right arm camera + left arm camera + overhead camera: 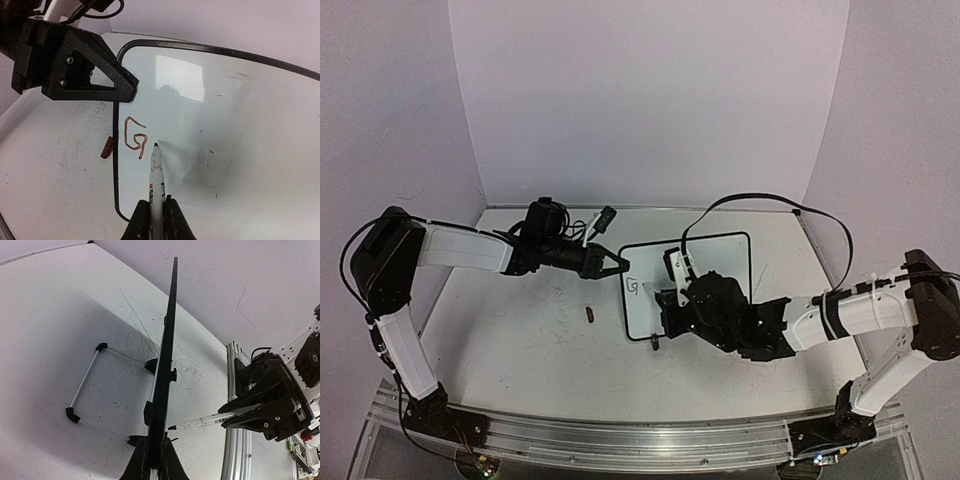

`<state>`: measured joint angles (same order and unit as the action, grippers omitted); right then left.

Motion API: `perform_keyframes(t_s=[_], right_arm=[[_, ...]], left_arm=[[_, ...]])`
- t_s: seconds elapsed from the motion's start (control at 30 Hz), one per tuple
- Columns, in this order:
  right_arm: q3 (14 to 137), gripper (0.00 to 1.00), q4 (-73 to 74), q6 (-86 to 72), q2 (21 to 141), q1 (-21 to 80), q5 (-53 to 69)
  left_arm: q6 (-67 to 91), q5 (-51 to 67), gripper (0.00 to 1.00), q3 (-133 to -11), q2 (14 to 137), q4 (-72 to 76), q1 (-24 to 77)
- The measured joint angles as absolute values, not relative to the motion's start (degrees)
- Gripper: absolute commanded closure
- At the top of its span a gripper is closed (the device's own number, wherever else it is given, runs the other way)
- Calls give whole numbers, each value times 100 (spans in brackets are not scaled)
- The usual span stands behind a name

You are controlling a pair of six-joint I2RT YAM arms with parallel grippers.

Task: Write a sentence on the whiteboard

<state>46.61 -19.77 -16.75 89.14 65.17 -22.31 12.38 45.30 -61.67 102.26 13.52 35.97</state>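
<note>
Pale lilac walls [650, 100] close in a scuffed white tabletop [520, 340]. The whiteboard [715, 255] sits right of the middle, toward the tabletop's back edge. The left hand [620, 265] is clenched on the board's left rim. The right hand [156, 212] grips a marker [156, 175], whose tip touches the board's surface. Of the sentence [136, 136], only a reddish "G" shows near the board's left edge, just left of the marker tip. A small red cap [591, 316] lies on the tabletop just beside the board's left rim.
</note>
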Motion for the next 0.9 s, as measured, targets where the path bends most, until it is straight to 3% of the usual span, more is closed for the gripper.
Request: perform_keyframes(t_s=[0.9], right_arm=[[4825, 100, -2011, -1651, 9102, 6495, -2328]], left_arm=[[1238, 4530, 100, -6167, 10226, 1350, 3597]])
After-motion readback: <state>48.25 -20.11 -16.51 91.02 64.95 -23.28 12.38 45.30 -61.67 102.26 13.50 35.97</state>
